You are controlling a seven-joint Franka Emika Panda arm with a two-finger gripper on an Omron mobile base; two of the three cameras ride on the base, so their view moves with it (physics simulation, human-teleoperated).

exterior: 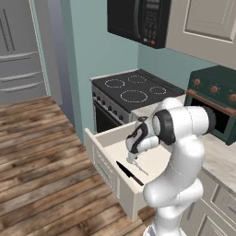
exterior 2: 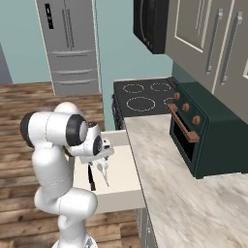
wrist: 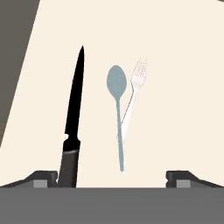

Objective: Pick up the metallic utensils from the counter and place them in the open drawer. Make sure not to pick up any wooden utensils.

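Note:
The open drawer [exterior: 107, 137] stands pulled out from under the counter [exterior 2: 184, 203]. On its pale floor lie the black-handled knife [wrist: 73, 118], the silver-blue spoon [wrist: 118, 113] and, just beside the spoon, a white fork [wrist: 136, 83]. My gripper [wrist: 112, 178] hangs open just above them, with nothing between its fingers; the spoon lies free below it. From the base, the gripper [exterior: 132, 159] sits over the drawer's middle, with the knife [exterior: 129, 173] and spoon [exterior: 140, 169] under it. The right base view gives the gripper [exterior 2: 99, 162], knife [exterior 2: 90, 178] and spoon [exterior 2: 103, 174]. The wooden utensils are out of view.
A black stove [exterior: 131, 90] adjoins the drawer at the far end. A dark green toaster oven [exterior 2: 203, 135] stands on the counter, and a microwave [exterior: 138, 20] hangs above. A fridge [exterior 2: 70, 43] stands across the wooden floor [exterior: 41, 152].

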